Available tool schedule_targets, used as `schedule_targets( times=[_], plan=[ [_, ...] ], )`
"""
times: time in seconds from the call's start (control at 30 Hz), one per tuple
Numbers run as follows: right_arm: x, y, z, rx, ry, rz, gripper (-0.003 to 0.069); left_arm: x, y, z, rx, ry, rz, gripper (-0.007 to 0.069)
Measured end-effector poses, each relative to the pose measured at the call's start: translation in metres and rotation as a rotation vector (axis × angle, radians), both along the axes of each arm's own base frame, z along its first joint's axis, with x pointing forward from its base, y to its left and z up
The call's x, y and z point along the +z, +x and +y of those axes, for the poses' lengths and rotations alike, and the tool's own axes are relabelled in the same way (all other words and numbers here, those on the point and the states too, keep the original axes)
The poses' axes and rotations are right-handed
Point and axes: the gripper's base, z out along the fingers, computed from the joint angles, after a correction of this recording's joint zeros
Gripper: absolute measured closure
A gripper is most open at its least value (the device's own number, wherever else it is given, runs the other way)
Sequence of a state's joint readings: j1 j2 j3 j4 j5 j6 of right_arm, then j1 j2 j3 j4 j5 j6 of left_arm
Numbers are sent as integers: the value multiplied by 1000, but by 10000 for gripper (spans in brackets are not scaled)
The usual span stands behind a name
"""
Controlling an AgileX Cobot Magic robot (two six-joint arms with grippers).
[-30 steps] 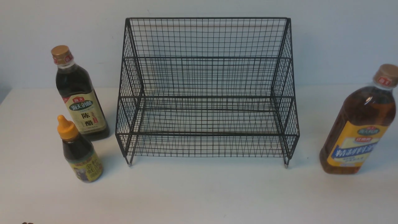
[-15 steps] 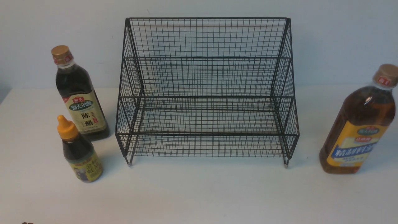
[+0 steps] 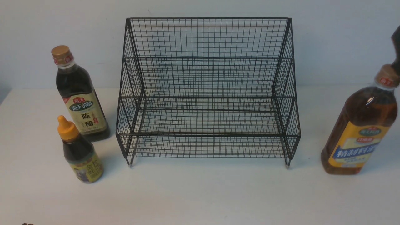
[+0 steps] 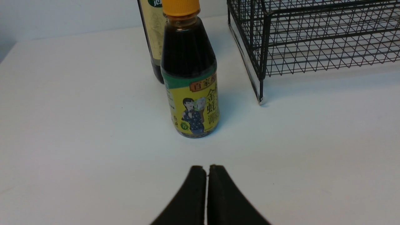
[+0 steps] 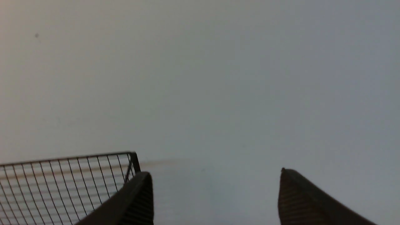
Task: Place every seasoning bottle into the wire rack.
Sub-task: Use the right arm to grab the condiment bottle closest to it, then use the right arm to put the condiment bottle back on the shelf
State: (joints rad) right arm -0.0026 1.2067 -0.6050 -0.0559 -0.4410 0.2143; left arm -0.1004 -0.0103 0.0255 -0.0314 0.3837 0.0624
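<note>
Mid-table [image 3: 200, 197], at the wall: black wire rack [image 3: 207, 93]. Left of it, upright on the table: tall dark vinegar bottle [image 3: 80, 100], gold cap; just in front, small dark sauce bottle [image 3: 82, 156], orange nozzle cap. Right of it, well apart: large amber cooking-wine bottle [image 3: 359, 131], upright. Left gripper [image 4: 206, 168]: jaws pressed together, low over the table, facing the small bottle, not touching. Right gripper [image 5: 215, 173]: jaws spread wide, empty, up by the amber bottle's cap.

R claw [image 3: 397, 47] now in frnt view; sits above amber bottle [image 3: 359, 125] cap.

Even soft light, faint shadows; bluish tint
</note>
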Motion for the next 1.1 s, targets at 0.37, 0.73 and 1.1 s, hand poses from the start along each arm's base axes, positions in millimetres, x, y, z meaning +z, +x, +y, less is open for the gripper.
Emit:
schedule_targets(
  times=[0.37,0.73,1.1],
  plan=[
    [-45,28,0,4,15,157,243,0,0,0,0,0,0,629],
    [-23,21,1,26,-93,230,345,0,0,0,0,0,0,629],
    [117,33,38,99,-152,87,345,0,0,0,0,0,0,629]
  ],
)
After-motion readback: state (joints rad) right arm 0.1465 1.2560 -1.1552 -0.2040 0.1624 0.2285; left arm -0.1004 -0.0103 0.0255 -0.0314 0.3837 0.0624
